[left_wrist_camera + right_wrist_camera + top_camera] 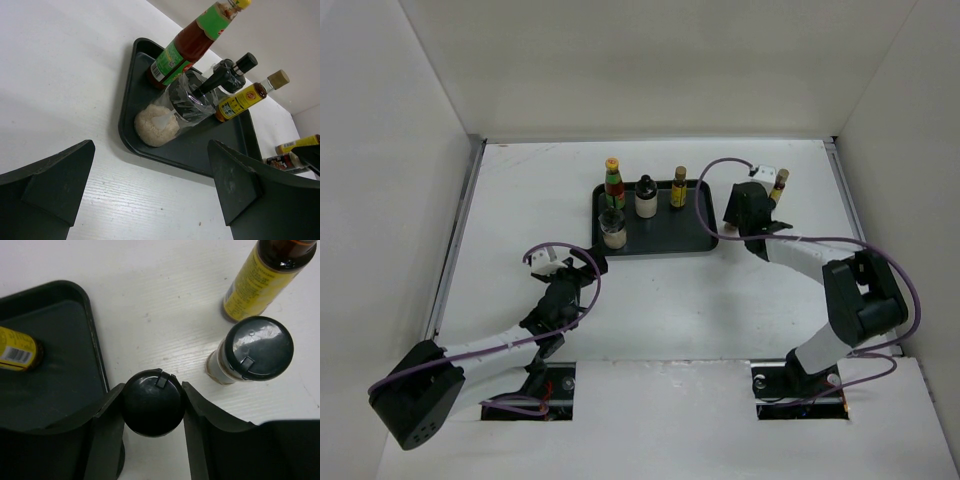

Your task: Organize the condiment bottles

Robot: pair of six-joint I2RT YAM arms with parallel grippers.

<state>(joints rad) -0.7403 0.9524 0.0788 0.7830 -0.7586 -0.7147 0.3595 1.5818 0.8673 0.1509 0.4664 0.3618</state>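
Note:
A black tray (670, 238) holds a red-green bottle with a yellow cap (613, 183), a white bottle with a black cap (646, 197), a slim yellow-filled bottle (678, 188) and a short clear jar (613, 230). My right gripper (152, 402) is shut on the round black cap of a small bottle (150, 405), just right of the tray's rim (97, 355). Beside it stand another black-capped bottle (255, 347) and a yellow-label bottle (267, 275). My left gripper (150, 175) is open and empty above the table, just short of the tray's near left corner (125, 135).
White walls close in the table on the left, back and right. In the left wrist view the clear jar (165, 117) stands in the tray's near corner, with the red bottle (192, 42) behind it. The right half of the tray holds only the slim yellow-filled bottle.

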